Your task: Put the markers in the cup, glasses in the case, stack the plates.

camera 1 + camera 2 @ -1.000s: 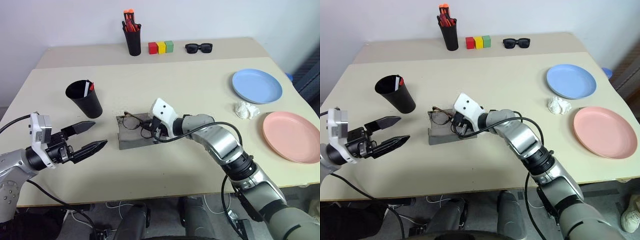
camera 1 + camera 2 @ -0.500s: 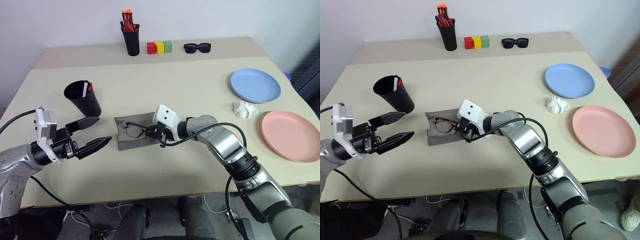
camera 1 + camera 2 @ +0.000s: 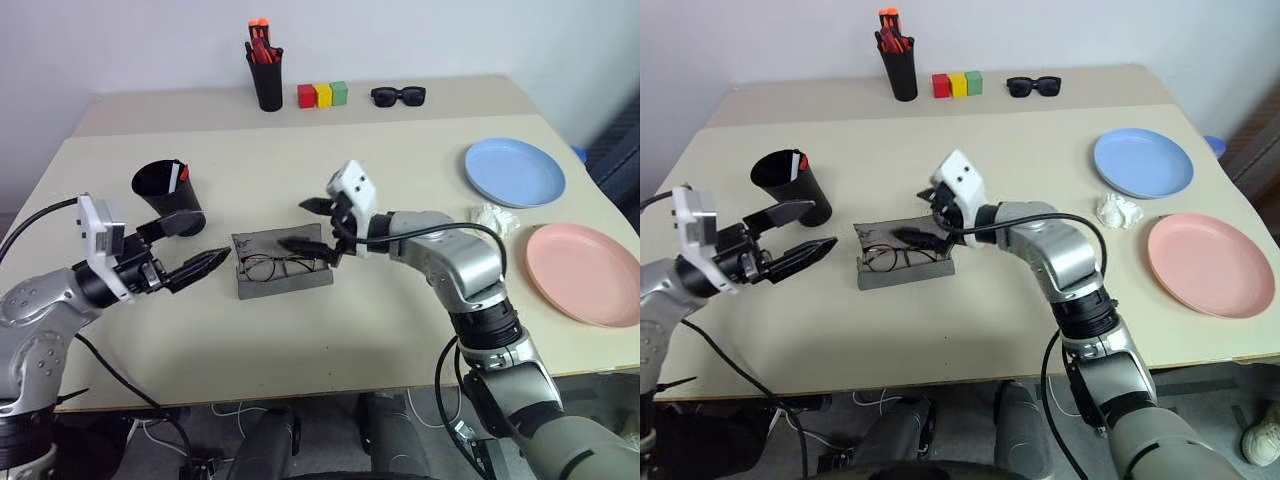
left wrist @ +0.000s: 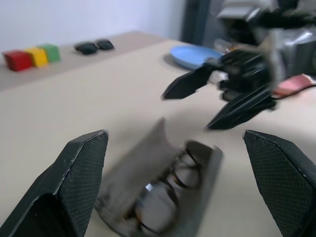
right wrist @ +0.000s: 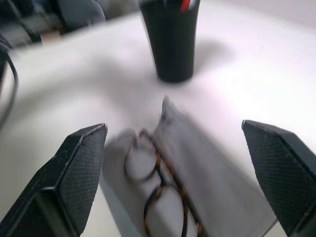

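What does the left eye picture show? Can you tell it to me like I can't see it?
Round wire glasses lie inside an open grey case in the middle of a beige table, with the open right gripper just above them. The open left gripper hovers beside the case, near a black cup holding markers. A blue plate and pink plate sit apart on the right.

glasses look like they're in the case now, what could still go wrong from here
1. The case lies open with the glasses loose inside; shutting it carelessly could pinch the frame or flip them out.
2. The left gripper is open between the case and the cup; a sideways sweep might tip the cup and spill its markers.
3. The blue plate and pink plate are unstacked, with crumpled paper between them that could get dragged along.
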Controlling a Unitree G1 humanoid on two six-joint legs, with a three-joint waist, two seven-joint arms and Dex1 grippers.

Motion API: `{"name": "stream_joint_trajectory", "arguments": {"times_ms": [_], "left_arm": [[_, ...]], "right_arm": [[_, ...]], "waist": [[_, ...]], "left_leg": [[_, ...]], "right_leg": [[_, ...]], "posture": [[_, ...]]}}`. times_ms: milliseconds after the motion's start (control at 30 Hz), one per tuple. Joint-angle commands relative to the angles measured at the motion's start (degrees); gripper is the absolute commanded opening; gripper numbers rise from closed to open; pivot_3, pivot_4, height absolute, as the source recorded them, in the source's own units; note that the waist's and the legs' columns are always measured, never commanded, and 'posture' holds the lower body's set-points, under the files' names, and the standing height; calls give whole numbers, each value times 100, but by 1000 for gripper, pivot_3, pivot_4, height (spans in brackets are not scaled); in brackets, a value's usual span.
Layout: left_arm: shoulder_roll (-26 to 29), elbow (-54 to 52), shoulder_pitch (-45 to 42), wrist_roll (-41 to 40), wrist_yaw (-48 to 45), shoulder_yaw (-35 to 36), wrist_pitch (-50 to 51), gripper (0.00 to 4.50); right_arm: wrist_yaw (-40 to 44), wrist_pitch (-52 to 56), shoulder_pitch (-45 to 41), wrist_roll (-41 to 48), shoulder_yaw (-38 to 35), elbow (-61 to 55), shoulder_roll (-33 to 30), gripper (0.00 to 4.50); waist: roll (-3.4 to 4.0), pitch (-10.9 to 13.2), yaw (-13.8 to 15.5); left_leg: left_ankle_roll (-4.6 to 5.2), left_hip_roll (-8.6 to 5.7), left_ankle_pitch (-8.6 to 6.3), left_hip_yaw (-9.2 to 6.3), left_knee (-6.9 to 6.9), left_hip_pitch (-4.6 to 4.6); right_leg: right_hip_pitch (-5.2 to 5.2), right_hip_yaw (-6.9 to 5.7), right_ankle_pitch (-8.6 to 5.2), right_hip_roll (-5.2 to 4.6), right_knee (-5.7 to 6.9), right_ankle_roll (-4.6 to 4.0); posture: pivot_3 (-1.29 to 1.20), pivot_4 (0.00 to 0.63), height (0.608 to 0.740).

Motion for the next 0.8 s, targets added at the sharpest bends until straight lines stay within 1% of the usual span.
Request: {"name": "stream_joint_trajectory", "arguments": {"times_ms": [33, 67, 100, 200, 300, 400, 500, 733, 800], "left_arm": [[-198, 299, -472, 381, 397, -297, -185, 3970], [-245, 394, -575, 472, 466, -377, -175, 3652], [-319, 548, -720, 714, 632, -506, -248, 3188], [-740, 1188, -1375, 1379, 1440, -895, -336, 1680], [-1086, 1576, -1797, 1521, 1724, -1049, -238, 48], [-1238, 1845, -2020, 1791, 1697, -1388, -237, 48], [-1277, 2077, -2247, 1961, 1836, -1629, 216, 48], [-932, 1993, -2451, 2016, 1684, -1913, 1449, 48], [-845, 1788, -2454, 1821, 1614, -1872, 1950, 48]], "right_arm": [[76, -80, 137, 297, -348, -345, -150, 4500], [87, -125, 186, 276, -331, -361, -213, 4500], [106, -150, 264, 271, -324, -385, -287, 4500], [39, -203, 464, 199, -261, -472, -457, 4500], [-46, -210, 531, 208, -221, -562, -484, 4500], [-152, -227, 547, 165, -188, -595, -472, 4500], [-278, -216, 593, 152, -169, -632, -435, 4500], [-450, -223, 736, 146, -113, -757, -462, 4500], [-474, -234, 744, 140, -94, -777, -470, 4500]], "waist": [[-3, -2, -1], [-4, -3, -13], [-5, -3, -18], [-3, -3, -20], [-3, -3, -41], [-4, -3, -43], [-4, -3, -27], [-4, -3, -44], [-4, -3, -46]], "left_leg": [[0, 0, 0, 0, 1, 1], [0, -1, 0, 0, 1, 2], [0, -2, 0, 1, 1, 2], [-1, -2, 1, 3, -1, 4], [-7, -2, 4, 4, 3, 1], [-7, -1, 4, 7, 2, 1], [-7, -2, 4, 7, 1, 1], [-6, -2, 4, 6, 3, 0], [-6, -2, 4, 6, 3, 1]], "right_leg": [[1, 0, 1, 0, -1, -1], [3, 0, 1, 0, -1, 0], [3, 0, 2, 1, -1, 1], [1, 0, 2, 2, 0, 1], [1, 1, 10, 3, -1, 2], [0, 2, 10, 2, -2, 2], [0, 2, 11, 2, -2, 3], [-1, 2, 12, 3, -1, 5], [-1, 2, 12, 3, 0, 5]], "posture": [[0, 150, 740], [0, 150, 740], [0, 150, 740], [0, 150, 740], [0, 150, 740], [0, 150, 740], [0, 150, 740], [0, 150, 740], [0, 150, 740]]}}
